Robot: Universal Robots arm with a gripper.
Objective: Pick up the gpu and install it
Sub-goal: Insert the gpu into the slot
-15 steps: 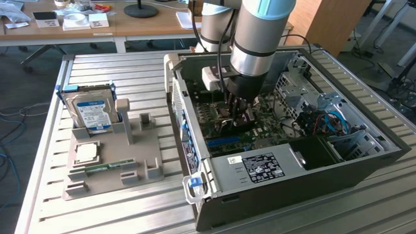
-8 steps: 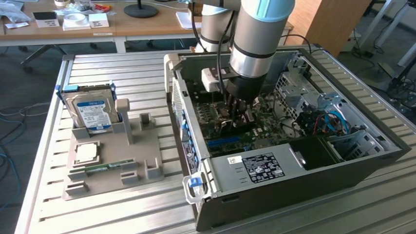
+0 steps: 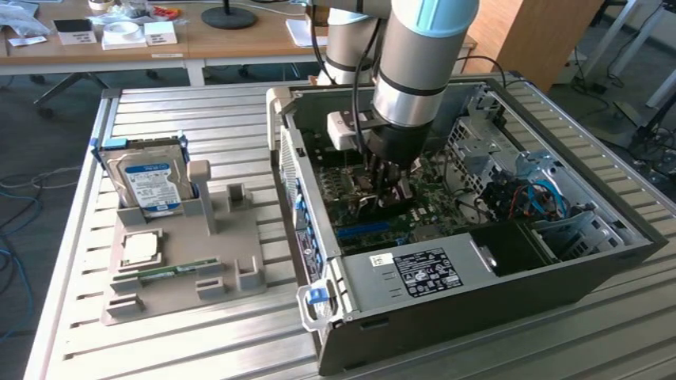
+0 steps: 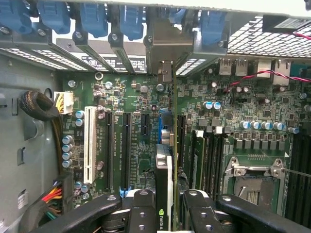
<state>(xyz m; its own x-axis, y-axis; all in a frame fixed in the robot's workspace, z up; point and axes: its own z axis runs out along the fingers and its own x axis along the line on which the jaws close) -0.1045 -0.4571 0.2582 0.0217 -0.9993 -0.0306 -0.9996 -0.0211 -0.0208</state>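
- The gripper (image 4: 170, 206) is down inside the open computer case (image 3: 549, 277), its fingers (image 4: 141, 208) closed partway on the gpu (image 4: 165, 184).
- The gpu stands on edge over the motherboard (image 4: 131, 97), its bracket end toward the case's rear slot covers (image 4: 97, 43).
- On the exterior view's left, a hard drive (image 3: 148, 178) sits upright in a grey holder (image 3: 227, 253).

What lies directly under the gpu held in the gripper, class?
Under the gpu, clamped edge-on in the gripper, sits the green motherboard with a blue slot below the card. The card's lower edge and its seating are covered.
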